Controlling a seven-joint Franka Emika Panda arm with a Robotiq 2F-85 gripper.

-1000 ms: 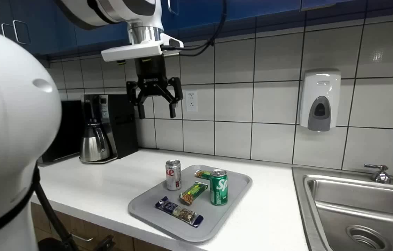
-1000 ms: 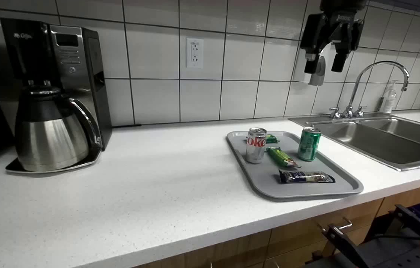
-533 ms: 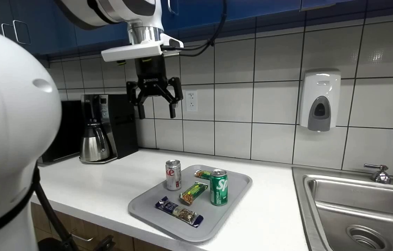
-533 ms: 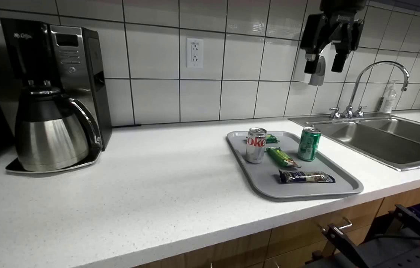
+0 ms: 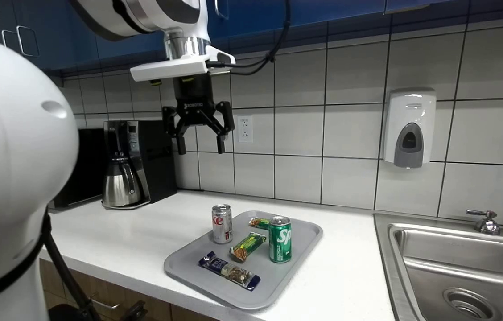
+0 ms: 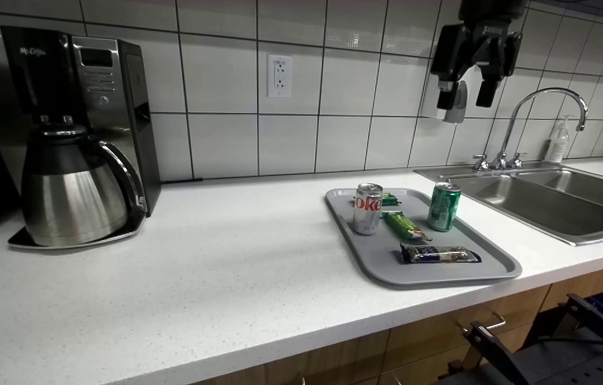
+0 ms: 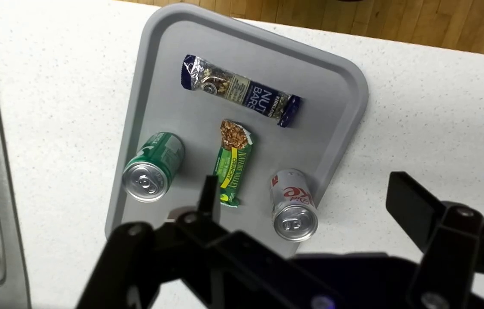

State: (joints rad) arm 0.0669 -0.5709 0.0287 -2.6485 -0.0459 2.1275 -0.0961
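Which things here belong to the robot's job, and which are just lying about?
Likely part of the job, below the open, empty gripper:
Diet Coke can
Sprite can
Nature Valley bar
second green-wrapped bar
Kirkland nut bar
gray tray holding them

Probably just surroundings, off the tray:
coffee maker
sink
wall soap dispenser
power outlet
pump bottle by the sink

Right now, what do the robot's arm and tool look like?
The arm is white and rounded, with grey panels, a silver ring and black cables. The tool is black, with two angular fingers and small white Robotiq lettering.
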